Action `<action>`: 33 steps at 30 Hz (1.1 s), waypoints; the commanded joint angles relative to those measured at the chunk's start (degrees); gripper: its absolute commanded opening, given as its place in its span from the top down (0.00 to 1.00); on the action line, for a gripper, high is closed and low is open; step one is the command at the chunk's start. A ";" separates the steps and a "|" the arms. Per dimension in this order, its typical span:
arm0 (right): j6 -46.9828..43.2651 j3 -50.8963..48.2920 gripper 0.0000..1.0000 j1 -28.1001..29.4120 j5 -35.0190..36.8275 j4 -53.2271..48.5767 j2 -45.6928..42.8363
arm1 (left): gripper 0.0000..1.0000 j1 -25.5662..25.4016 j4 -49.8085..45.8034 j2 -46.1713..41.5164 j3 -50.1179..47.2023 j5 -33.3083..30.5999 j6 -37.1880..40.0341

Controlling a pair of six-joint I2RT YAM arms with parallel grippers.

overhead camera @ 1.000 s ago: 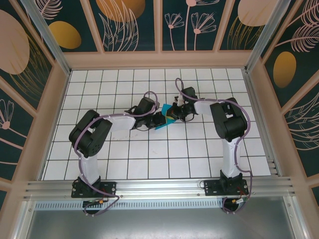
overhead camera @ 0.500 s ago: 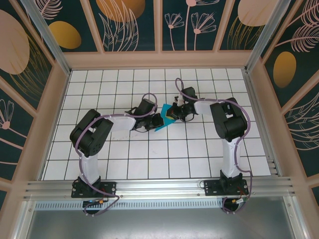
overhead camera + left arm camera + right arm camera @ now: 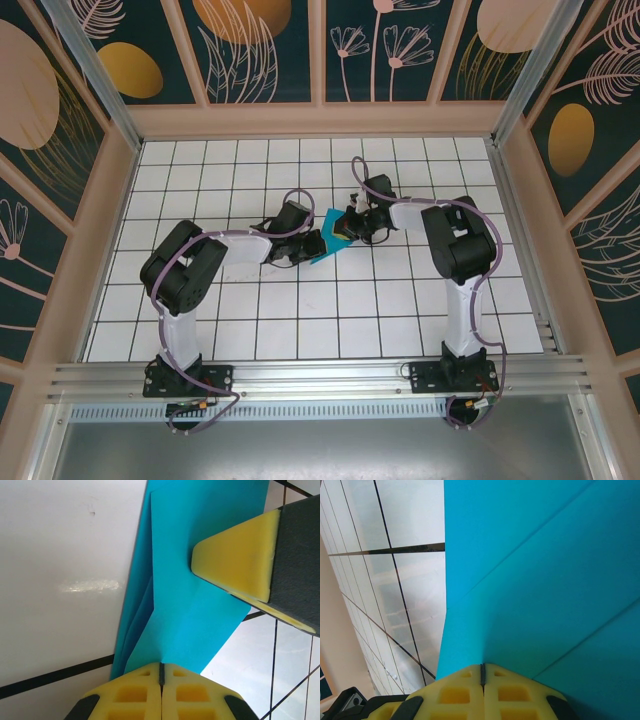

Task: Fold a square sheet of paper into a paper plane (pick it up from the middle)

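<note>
The left fingers (image 3: 132,692) have just finished pinching shut on the folded teal paper (image 3: 333,230), mid-frame on the desk (image 3: 300,310); the right fingers (image 3: 452,692) stay shut, pressing down on top of it. Pressed down by both hands, it looks ready for the next crease

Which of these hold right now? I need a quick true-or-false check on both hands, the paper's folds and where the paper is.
1. The left hand is shut on the teal paper. True.
2. The right hand is shut on the same paper. True.
3. The paper is a flat, unfolded square. False: creases and overlapping layers show.
4. The paper is in a far corner. False: it is near the middle of the table, between the two hands.
</note>
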 commanded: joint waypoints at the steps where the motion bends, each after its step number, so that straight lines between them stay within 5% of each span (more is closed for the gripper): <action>1: -0.16 -1.25 1.00 -0.64 9.40 -6.06 4.75 | 0.93 0.09 -2.86 0.94 -1.94 -0.93 1.26; 33: -1.22 -1.46 1.00 -1.19 10.26 -7.46 4.50 | 0.95 0.07 -9.11 -5.60 -10.38 0.82 5.59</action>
